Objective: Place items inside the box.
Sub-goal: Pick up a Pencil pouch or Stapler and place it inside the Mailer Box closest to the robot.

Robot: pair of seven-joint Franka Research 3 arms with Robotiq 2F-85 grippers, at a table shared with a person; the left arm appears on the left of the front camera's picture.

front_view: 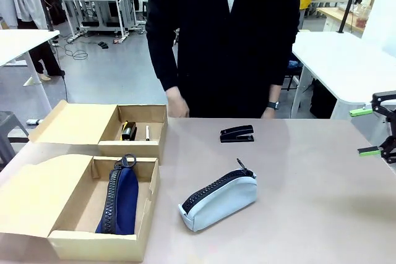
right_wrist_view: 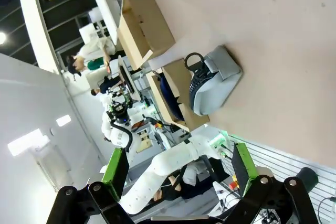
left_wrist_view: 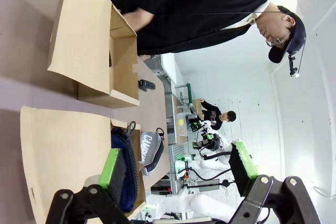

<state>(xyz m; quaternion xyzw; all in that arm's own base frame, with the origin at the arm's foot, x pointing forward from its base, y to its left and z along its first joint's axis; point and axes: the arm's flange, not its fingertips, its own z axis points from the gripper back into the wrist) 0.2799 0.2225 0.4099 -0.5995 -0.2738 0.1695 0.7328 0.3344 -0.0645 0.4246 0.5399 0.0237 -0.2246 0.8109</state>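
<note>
while the left gripper hangs with its fingers spread wide and nothing between them, it looks across the box at the table's left. the wide flap lid is laid open and the dark blue pouch already lies lengthwise inside. just behind it, the smaller box holds what looks like the yellow utility knife.

toward the middle, the grey pouch lies on its side on the bare table, near the box's right wall, with its zip pull pointing to the far side. it looks soft and light, fabric that would sag or fold if pinched at one end. the better hold is probably across the middle of its body, the narrow way, rather than on the zip pull. farther back, the black stapler sits flat. it is likely hard, denser and smooth, best taken across its sides.

at the far right, the right gripper hovers over the table's edge, fingers apart and empty. the grey pouch is well apart from it, off to its left and nearer the robot's side. the stapler also lies to its left, somewhat closer.
</note>
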